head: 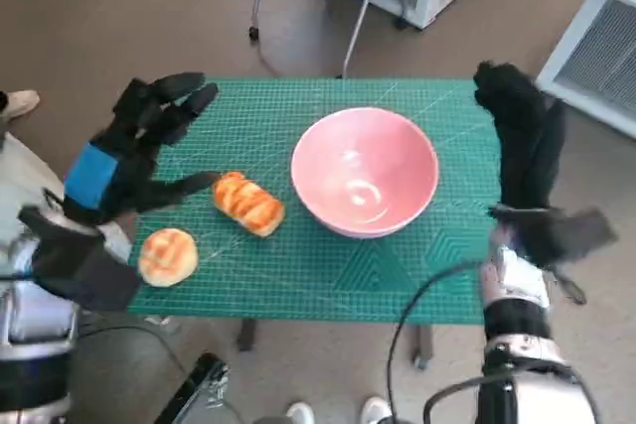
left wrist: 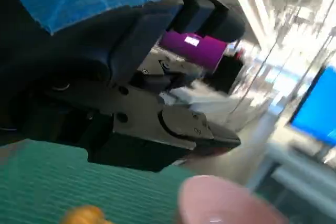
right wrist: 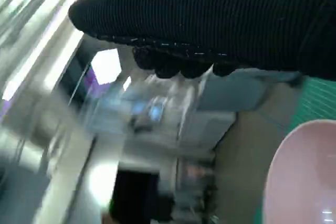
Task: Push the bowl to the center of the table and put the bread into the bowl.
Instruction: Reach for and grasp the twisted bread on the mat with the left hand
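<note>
Fingers of left hand (head: pixel 129 151) spread empty above bread (head: pixel 248 204); right hand (head: pixel 525 161) unclear.

At the left of the frame, the left hand (head: pixel 134 151) is all black, blocky plastic, with a bright blue tape patch across its back. Up close, small round screws dot its dark segments, and something purple in the background shows between them. At the right edge, the right hand (head: pixel 527 161) wears a black ribbed knitted glove, fuzzy in texture. Below it, a pale silver-white forearm with a black cable looping off it.
</note>
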